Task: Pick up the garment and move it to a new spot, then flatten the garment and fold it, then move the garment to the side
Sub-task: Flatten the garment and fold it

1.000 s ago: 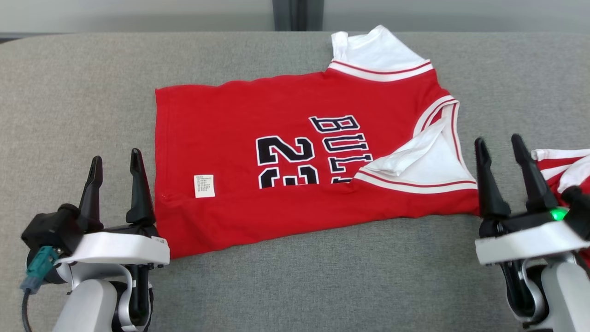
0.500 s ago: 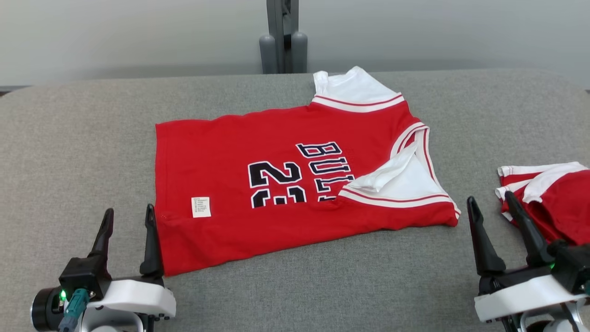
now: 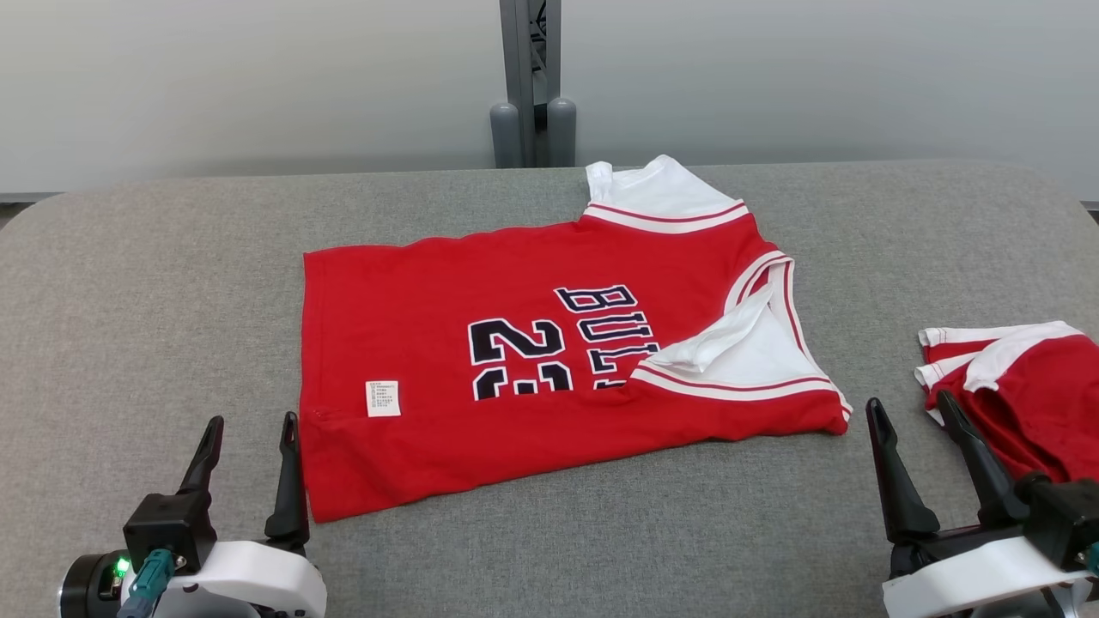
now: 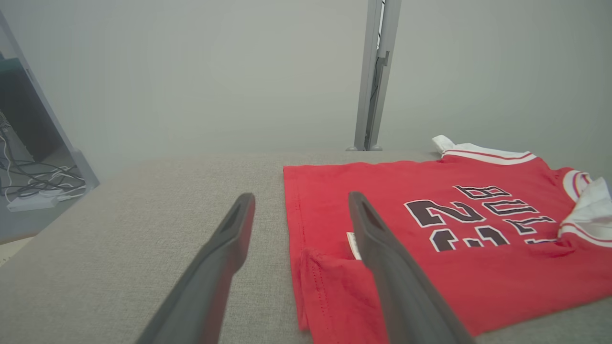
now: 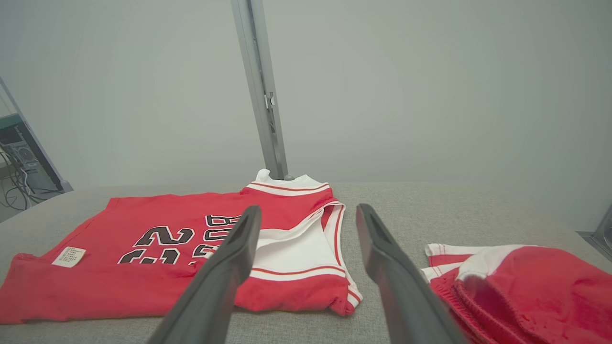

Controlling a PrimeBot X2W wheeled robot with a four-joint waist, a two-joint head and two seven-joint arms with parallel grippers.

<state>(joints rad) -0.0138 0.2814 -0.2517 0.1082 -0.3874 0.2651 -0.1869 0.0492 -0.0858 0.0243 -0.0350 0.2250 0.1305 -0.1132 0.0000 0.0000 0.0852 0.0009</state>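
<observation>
Holding left fingers (image 3: 288, 472) spread, empty, beside the hem of the red jersey (image 3: 515, 360); holding right fingers (image 3: 893, 481) spread near its shoulder end; lying half-folded on the grey bench (image 3: 172, 300), neighbouring a second red garment (image 3: 1030, 395) rightward.

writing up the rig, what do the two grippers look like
Both the left gripper and right gripper have two long, tapering dark jaws on a glossy white housing. The left carries a black block with a green light and a teal plug.

Even, soft overhead light, faint shadows, no glare, sharp head view, hazy wide-angle wrist views
</observation>
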